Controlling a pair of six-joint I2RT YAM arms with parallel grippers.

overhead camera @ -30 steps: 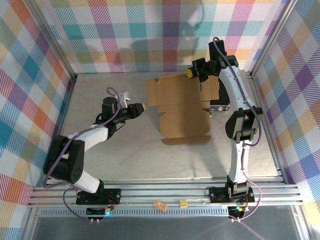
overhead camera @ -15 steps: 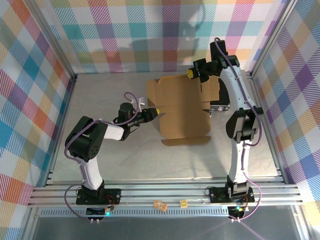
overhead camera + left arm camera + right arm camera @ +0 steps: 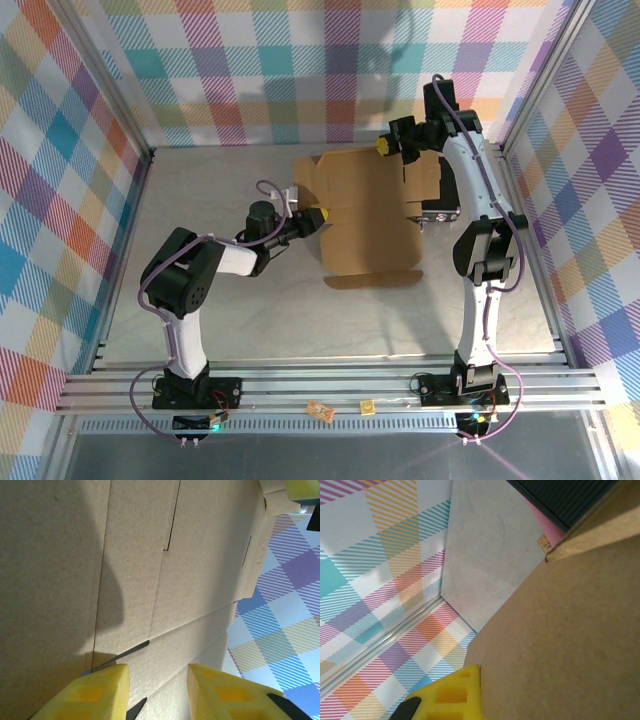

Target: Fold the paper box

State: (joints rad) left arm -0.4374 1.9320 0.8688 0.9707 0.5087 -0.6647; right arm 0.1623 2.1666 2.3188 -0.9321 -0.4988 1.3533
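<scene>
The paper box [image 3: 365,215] is a brown cardboard sheet with flaps, held up at a steep tilt over the table's middle right. Its far edge is lifted. My left gripper [image 3: 318,215] is at the sheet's left edge. In the left wrist view, the yellow fingers [image 3: 100,692] stand open with the cardboard [image 3: 150,570] just beyond them. My right gripper [image 3: 384,148] is at the raised far edge. In the right wrist view, one yellow finger [image 3: 450,697] presses against the cardboard [image 3: 560,640], which hides the other finger.
A black case [image 3: 440,213] lies partly under the sheet's right side and appears as a black case [image 3: 560,500] in the right wrist view. Checked walls [image 3: 70,150] close in the left, back and right. Two small tags [image 3: 320,410] lie on the front rail.
My left arm has moved slightly right, bringing its gripper from just left of the sheet to its left edge. The right arm has barely moved.
</scene>
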